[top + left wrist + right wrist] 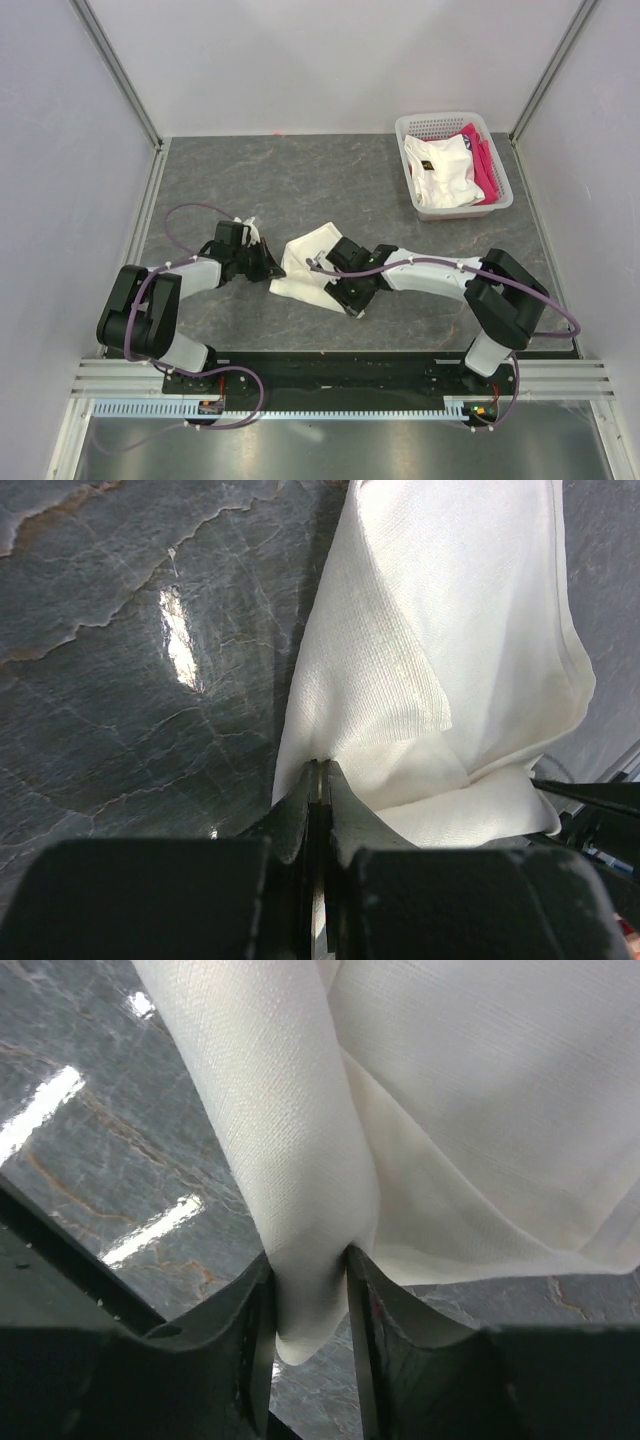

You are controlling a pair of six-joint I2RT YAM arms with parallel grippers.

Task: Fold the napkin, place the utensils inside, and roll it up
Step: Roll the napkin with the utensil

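The cream-white napkin (303, 268) lies bunched and partly rolled on the dark table between my two grippers. My left gripper (270, 270) is at its left edge. In the left wrist view the jaws (322, 772) are pressed together on a thin edge of the napkin (450, 630). My right gripper (338, 282) is at the cloth's right side. The right wrist view shows its fingers (310, 1275) on both sides of a thick rolled fold of the napkin (290, 1160), whose tip hangs down between them. The utensils are hidden.
A white slatted basket (458, 211) stands at the back right, holding a white garment (440, 170) and a pink cloth (487, 165). Grey walls with metal posts close in the table on three sides.
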